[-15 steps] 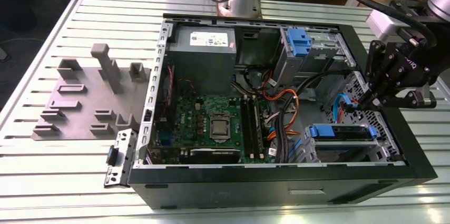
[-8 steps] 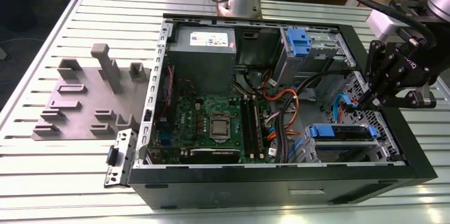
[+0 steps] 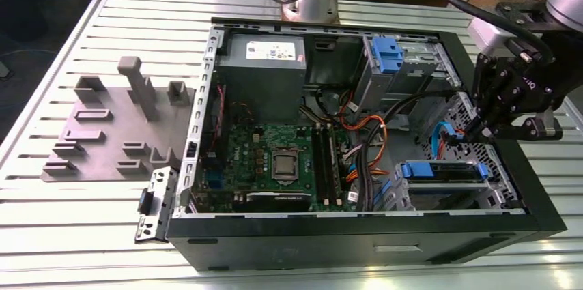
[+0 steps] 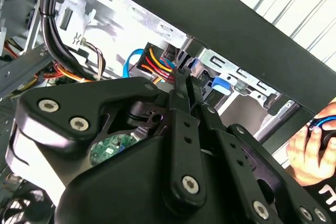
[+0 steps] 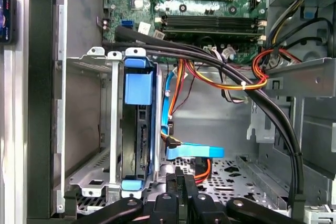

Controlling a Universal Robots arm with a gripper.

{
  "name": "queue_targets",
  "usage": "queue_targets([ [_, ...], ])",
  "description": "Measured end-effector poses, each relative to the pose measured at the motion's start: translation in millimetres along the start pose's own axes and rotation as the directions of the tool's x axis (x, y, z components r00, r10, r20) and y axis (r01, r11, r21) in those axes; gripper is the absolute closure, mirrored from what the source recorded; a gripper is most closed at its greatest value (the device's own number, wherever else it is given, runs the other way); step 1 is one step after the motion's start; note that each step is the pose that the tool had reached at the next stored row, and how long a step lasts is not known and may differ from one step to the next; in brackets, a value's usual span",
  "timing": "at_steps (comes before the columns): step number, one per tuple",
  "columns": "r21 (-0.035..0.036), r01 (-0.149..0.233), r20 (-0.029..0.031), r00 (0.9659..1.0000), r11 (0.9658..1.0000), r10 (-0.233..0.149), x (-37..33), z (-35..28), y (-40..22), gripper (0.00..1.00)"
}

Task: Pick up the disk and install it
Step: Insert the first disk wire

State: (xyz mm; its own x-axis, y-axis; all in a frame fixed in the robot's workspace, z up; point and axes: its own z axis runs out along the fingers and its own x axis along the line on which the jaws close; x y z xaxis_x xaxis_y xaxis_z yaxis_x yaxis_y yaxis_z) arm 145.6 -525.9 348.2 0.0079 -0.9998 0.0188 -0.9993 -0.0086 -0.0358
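Slatted table, disk caged, pincer beside

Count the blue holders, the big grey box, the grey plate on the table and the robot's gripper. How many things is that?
Blue holders: 2 (around the disk, and the upper bracket)
Power supply box: 1
Grey plate: 1
Gripper: 1
Total: 5

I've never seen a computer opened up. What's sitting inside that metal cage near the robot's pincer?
Inside the drive cage stands the disk, edge-on in its blue carrier frame, in the slot nearest the cables. The pincer is beside it. The disk's flat faces are hidden by the cage walls.
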Motion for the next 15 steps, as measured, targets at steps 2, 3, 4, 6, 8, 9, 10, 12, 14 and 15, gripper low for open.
queue_targets([
  [2,0.0096,0.000,0.0000,1.0000,1.0000,0.000,0.1,0.0,2.3,0.84],
  [3,0.0112,0.000,-0.0002,1.0000,0.9999,0.000,0.3,-0.1,3.1,0.84],
  [4,0.0123,0.000,-0.0003,1.0000,0.9999,0.000,0.9,-0.2,3.7,0.84],
  [6,0.0142,0.000,-0.0002,1.0000,0.9999,0.000,2.7,-0.1,4.6,0.84],
  [8,0.0158,0.000,-0.0002,1.0000,0.9999,0.000,5.2,-0.1,5.6,0.84],
  [9,0.0166,0.000,-0.0002,1.0000,0.9999,0.000,6.6,-0.1,6.1,0.84],
  [10,0.0174,0.000,-0.0002,1.0000,0.9998,0.000,7.8,-0.1,6.7,0.84],
  [12,0.0198,0.000,-0.0002,1.0000,0.9998,0.000,10.5,0.0,8.1,0.84],
  [14,0.0220,0.000,-0.0002,1.0000,0.9998,0.000,13.0,0.0,9.3,0.84],
  [15,0.0233,0.000,-0.0003,1.0000,0.9997,0.000,13.8,0.1,10.0,0.84],
])
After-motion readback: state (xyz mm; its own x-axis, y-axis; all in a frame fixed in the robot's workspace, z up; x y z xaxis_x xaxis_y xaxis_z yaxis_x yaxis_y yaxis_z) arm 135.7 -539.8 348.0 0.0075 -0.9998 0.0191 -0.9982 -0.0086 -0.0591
